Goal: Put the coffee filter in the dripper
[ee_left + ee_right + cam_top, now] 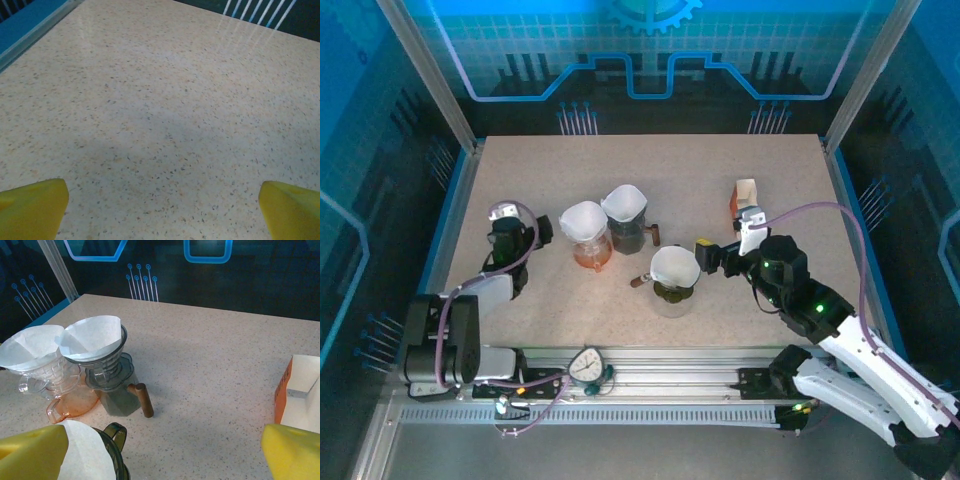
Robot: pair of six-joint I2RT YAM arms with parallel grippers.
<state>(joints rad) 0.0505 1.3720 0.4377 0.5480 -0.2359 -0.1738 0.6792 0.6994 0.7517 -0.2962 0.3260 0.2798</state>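
Filters of white paper sit in all three drippers near the middle of the worktop. The nearest filter lies open inside the dark green dripper, closest to the near edge. Behind it stand a grey dripper and a pink dripper, each lined with paper. Just right of the green one hovers the right gripper, jaws spread wide and holding nothing. It looks just clear of the rim, though the top view is dim. An orange-and-white box stands toward the right edge. Near the left edge, the left gripper has its fingers released wide over bare worktop.
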